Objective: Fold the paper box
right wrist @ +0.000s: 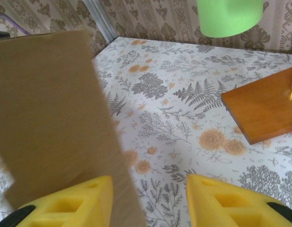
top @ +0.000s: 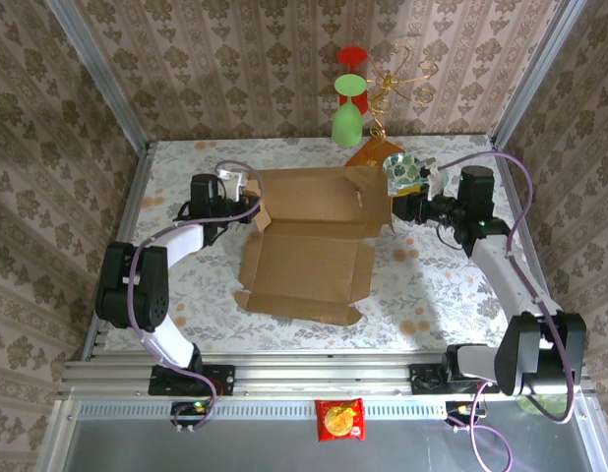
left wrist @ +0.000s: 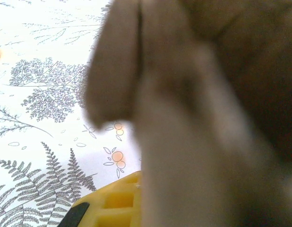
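The paper box [top: 309,251] lies unfolded in the middle of the table, its front part flat and its rear panel [top: 319,197] standing up. My left gripper [top: 253,208] is at the box's left rear edge. In the left wrist view one yellow finger [left wrist: 113,203] shows, with blurred cardboard [left wrist: 198,118] pressed against it and hiding the other finger; the gripper is shut on that flap. My right gripper [top: 397,211] is at the box's right rear edge. Its jaws [right wrist: 150,182] stand open, and a cardboard flap [right wrist: 51,109] rises beside the left finger [right wrist: 84,201], its edge reaching into the gap.
A glossy wooden slab [right wrist: 264,111] with a gold wire stand [top: 388,84] sits at the back right. A green cup [top: 346,123] and a red one [top: 351,56] hang there. A patterned cup [top: 404,169] stands by my right gripper. A snack packet [top: 338,420] lies on the near rail.
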